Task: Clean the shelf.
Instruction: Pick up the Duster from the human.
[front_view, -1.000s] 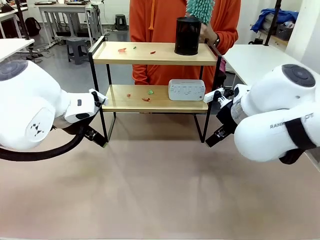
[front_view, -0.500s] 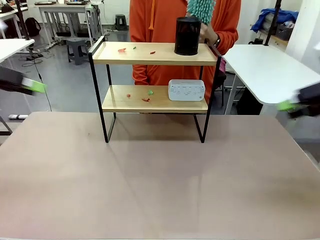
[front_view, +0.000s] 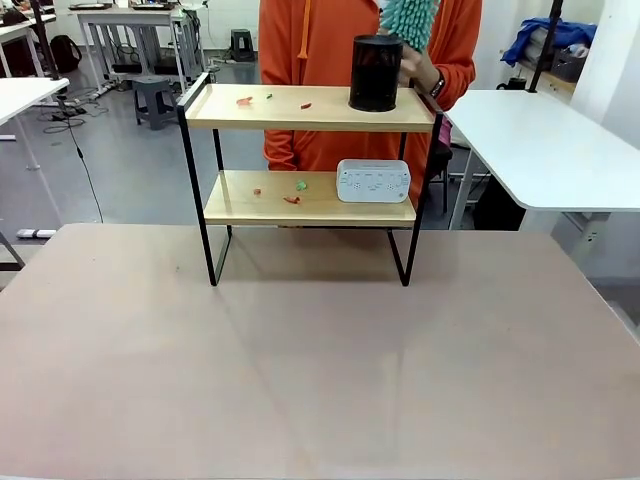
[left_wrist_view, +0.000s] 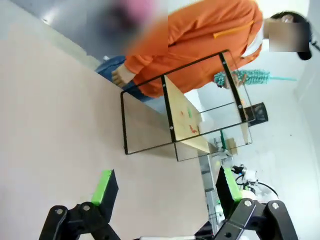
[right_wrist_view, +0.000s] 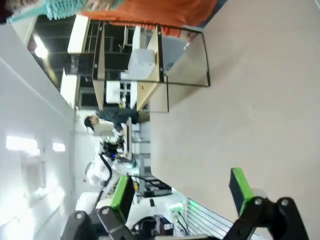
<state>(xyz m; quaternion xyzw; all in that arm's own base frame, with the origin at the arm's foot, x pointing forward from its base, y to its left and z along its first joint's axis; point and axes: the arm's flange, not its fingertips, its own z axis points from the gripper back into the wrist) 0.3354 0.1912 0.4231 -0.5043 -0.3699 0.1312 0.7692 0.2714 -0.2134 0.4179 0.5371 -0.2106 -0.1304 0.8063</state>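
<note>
1. Broadly, the front view shows the whole brown table (front_view: 320, 380). The shelf (front_view: 310, 150) stands upright near its far edge, in the middle.
2. A person in an orange top (front_view: 320, 40) stands just behind the shelf. One hand (front_view: 420, 65) is raised behind the top board and holds a teal duster (front_view: 405, 18).
3. The left wrist view shows the shelf (left_wrist_view: 187, 120) rolled sideways and well apart from the tool. It also catches the person's other hand (left_wrist_view: 122, 76), low by the table's far edge.
4. The right wrist view shows the shelf (right_wrist_view: 154, 75) from its other end, again far off across bare tabletop.
5. The left gripper (left_wrist_view: 166, 182) has its green-padded fingers spread wide, holding nothing and touching nothing above the table.
6. The right gripper (right_wrist_view: 181, 185) is likewise spread wide, with nothing between its fingers.
7. A black cylinder (front_view: 376, 72) stands upright on the top board toward its right end. Whether the raised hand touches it cannot be told.
8. A white box with rows of sockets on its face (front_view: 373, 180) sits on the lower board, right of centre.
9. Small red and green scraps (front_view: 244, 100) lie scattered on the left half of both boards.
</note>
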